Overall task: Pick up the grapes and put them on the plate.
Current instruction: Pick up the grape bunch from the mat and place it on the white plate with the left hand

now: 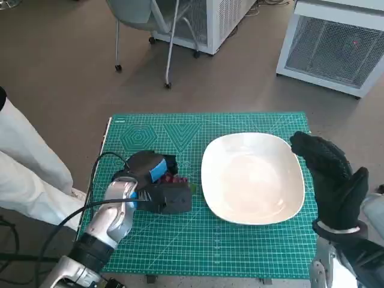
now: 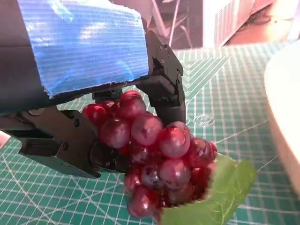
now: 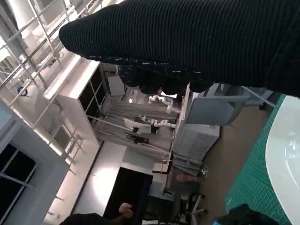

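Observation:
A bunch of dark red grapes (image 2: pixel 154 154) with a green leaf (image 2: pixel 220 197) sits between the black fingers (image 2: pixel 61 140) of my left hand (image 1: pixel 153 180), which grips it just over the green mat. In the head view only a bit of the grapes (image 1: pixel 178 179) shows past the hand, left of the white plate (image 1: pixel 252 177). My gloved right hand (image 1: pixel 333 180) hovers at the plate's right edge, fingers apart and holding nothing. The plate (image 3: pixel 283 154) shows as a white rim in the right wrist view.
The green cutting mat (image 1: pixel 240 246) covers the small table. A person's white-clad leg (image 1: pixel 24 168) stands at the left. A chair (image 1: pixel 150 24) and white cabinets (image 1: pixel 336 42) stand on the floor beyond the table.

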You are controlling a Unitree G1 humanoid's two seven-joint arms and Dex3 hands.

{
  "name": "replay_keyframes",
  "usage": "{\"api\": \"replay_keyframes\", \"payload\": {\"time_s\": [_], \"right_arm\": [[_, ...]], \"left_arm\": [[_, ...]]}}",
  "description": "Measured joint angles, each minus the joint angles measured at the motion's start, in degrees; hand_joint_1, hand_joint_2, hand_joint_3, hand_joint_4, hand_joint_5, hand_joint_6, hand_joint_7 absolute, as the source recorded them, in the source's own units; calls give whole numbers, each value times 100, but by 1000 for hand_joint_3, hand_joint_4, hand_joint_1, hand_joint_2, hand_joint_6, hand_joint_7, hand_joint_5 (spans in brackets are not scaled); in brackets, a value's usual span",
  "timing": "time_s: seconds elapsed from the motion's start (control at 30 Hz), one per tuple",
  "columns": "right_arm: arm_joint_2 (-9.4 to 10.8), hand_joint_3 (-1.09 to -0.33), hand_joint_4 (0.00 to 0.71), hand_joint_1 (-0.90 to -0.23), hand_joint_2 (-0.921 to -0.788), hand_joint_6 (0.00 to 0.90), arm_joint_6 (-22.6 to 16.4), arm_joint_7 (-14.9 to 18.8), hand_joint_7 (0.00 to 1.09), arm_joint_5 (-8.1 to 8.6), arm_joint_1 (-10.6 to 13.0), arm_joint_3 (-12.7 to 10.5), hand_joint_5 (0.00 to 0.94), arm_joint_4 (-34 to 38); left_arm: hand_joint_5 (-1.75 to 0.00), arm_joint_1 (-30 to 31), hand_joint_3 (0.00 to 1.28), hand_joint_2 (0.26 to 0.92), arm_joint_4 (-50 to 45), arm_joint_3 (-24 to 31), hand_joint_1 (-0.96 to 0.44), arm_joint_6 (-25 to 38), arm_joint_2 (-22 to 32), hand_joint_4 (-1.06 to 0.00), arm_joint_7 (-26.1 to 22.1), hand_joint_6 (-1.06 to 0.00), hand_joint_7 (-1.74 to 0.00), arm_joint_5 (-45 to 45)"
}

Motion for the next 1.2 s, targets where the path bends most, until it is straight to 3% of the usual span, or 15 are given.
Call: {"api": "replay_keyframes", "payload": {"time_s": [0.33, 0.63, 0.8, 0.9, 1.1, 1.2], "right_arm": [[5, -543, 653, -462, -921, 242, -27, 15, 784, 5, -23, -12, 2, 75], [11, -543, 653, -462, -921, 242, -47, 38, 784, 7, -63, -27, 1, 163], [26, -544, 653, -461, -921, 241, -66, 42, 785, 3, -81, -26, 1, 172], [36, -545, 653, -461, -921, 241, -87, 42, 786, 1, -84, -21, 1, 172], [40, -545, 653, -462, -921, 239, -102, 42, 789, 2, -85, -20, 1, 172], [45, -545, 653, -462, -921, 239, -104, 42, 790, 1, -85, -19, 1, 172]], "left_arm": [[-1303, 250, 71, 906, -1248, 251, 2, 272, 203, -693, -400, -708, -942, 14], [-1312, 302, 69, 905, -2750, 637, 5, 484, 359, -695, -647, -724, -904, 94], [-1255, 300, 98, 917, -3342, 858, 4, 520, 391, -628, -701, -639, -1137, 110], [-1245, 297, 111, 914, -3561, 947, 4, 512, 392, -615, -705, -624, -1184, 112], [-1218, 291, 120, 901, -3703, 1049, 4, 410, 386, -631, -703, -640, -1181, 99], [-1279, 291, 111, 900, -3702, 1062, 5, 360, 382, -642, -702, -674, -1061, 98]]}}
